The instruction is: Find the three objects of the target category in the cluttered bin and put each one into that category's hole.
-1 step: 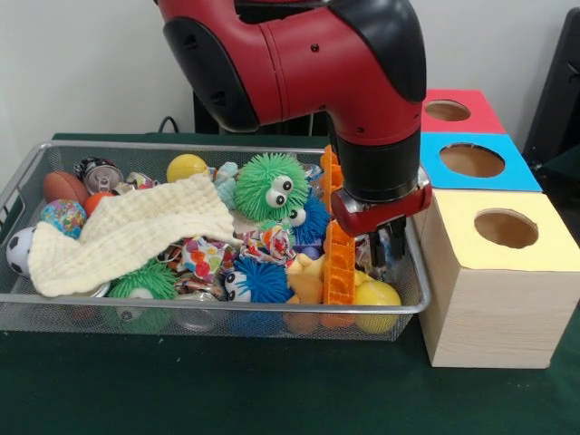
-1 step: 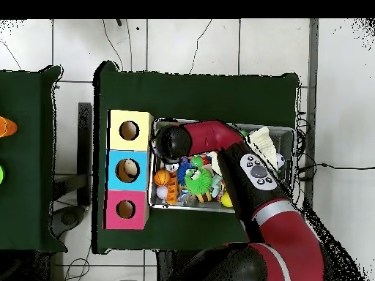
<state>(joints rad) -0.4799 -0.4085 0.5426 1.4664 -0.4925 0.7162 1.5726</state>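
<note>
A wire mesh bin (image 1: 18, 186) holds a heap of toys. Among them are a green fuzzy ball with eyes (image 1: 270, 186), a blue fuzzy ball (image 1: 261, 281), a tall orange plastic piece (image 1: 340, 258), a yellow ball (image 1: 186, 167) and a yellow toy (image 1: 377, 294). A cream cloth (image 1: 127, 231) covers the left part of the heap. My gripper (image 1: 387, 249) reaches down into the bin's right end, just beside the orange piece and behind the yellow toy. In the overhead view the arm's wrist (image 2: 170, 143) hides the gripper.
Three boxes with round holes stand right of the bin: yellow-topped (image 1: 506, 228) nearest, then blue (image 1: 471, 160), then red (image 1: 448, 111). A brown football (image 1: 63, 186), a soccer ball (image 1: 18, 249) and a can (image 1: 98, 172) lie at the bin's left end.
</note>
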